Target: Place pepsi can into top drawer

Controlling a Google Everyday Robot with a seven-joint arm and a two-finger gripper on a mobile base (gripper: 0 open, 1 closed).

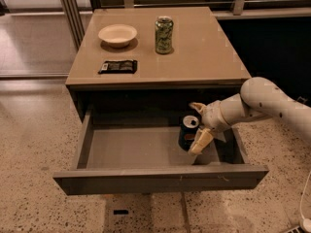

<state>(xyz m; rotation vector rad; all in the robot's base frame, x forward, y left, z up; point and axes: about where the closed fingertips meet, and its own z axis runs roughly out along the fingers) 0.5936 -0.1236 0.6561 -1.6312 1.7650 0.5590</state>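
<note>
My gripper [198,124] is reaching into the open top drawer [160,178], below the desk's front edge, toward its right corner. The pepsi can [187,134] is standing upright there, close against the gripper. I am not gripping it.

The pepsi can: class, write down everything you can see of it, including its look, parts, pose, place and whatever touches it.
The pepsi can is a dark blue drink can, metal by its look, with a silver top. It stands upright on the floor of the open top drawer, toward the drawer's right side and clear of the front panel. The gripper reaches in from the right and sits around the can's right side; it is open and does not grip the can.
</note>
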